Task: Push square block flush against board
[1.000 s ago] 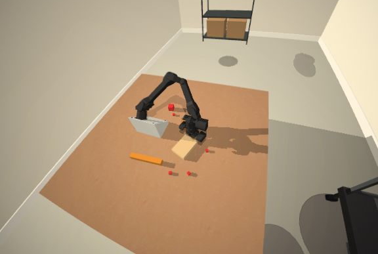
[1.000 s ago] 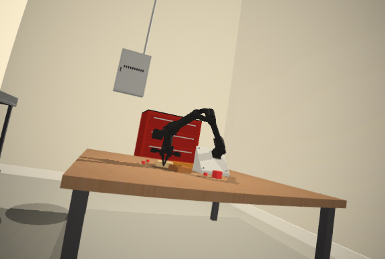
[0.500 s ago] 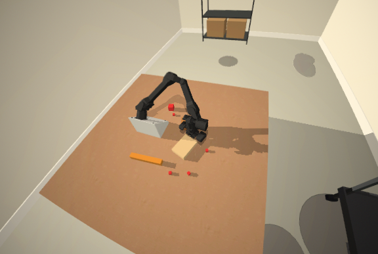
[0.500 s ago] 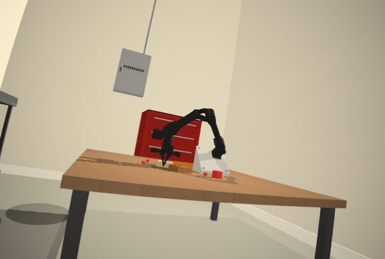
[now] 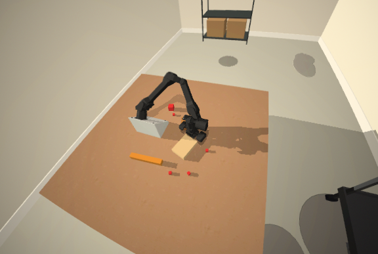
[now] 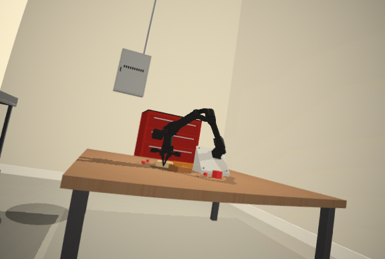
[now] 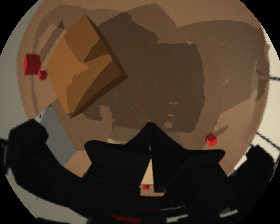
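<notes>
The orange-brown square block [image 5: 183,120] [image 6: 180,168] [image 7: 83,62] lies flat, mostly hidden behind the hand in the top view. The pale tan board [image 5: 184,148] [image 6: 170,163] lies flat in front of the hand in the top view. It is largely hidden by the fingers in the wrist view. Block and board are apart and turned at an angle to each other. My gripper [image 6: 164,164] [image 7: 149,125] is shut and empty, pointing down low beside the board's edge nearest the block. I cannot tell whether the fingertips touch the board. The block is clear of the fingertips.
An orange bar [image 5: 146,159] lies left of the board in the top view. A larger red cube [image 5: 170,107] [image 6: 217,174] [image 7: 32,64] lies behind the white base [image 5: 149,128] [image 6: 210,162]. Several small red cubes are scattered around, one [image 5: 207,150] [image 7: 211,140] near the board.
</notes>
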Available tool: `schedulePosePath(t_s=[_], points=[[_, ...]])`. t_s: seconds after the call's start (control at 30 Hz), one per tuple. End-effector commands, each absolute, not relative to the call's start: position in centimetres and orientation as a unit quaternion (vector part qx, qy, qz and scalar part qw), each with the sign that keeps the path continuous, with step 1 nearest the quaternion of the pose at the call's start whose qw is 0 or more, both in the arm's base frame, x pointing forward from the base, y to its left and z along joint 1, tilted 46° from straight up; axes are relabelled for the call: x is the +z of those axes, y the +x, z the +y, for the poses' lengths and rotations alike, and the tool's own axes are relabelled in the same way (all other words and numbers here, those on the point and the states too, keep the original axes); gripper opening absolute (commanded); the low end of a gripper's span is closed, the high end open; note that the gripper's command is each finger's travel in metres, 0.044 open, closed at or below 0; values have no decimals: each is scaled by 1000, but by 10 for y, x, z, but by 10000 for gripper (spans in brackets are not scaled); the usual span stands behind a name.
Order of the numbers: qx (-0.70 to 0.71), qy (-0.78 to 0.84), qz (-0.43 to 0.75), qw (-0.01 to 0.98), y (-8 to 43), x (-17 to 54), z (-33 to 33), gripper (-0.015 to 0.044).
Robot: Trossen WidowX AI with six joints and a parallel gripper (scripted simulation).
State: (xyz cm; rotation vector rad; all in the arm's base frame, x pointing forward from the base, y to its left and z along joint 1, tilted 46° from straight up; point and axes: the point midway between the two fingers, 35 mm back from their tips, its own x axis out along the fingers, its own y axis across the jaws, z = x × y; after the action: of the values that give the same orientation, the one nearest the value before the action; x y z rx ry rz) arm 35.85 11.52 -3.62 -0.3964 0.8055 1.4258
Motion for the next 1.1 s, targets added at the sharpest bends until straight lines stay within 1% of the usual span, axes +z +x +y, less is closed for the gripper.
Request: schedulePosePath(t_s=[0.0,0.97,1.07], points=[[632,-176,361,663,357,-38,116,0],[633,-176,360,663,370,-7,147,0],[632,-176,360,663,370,-2,135,0]])
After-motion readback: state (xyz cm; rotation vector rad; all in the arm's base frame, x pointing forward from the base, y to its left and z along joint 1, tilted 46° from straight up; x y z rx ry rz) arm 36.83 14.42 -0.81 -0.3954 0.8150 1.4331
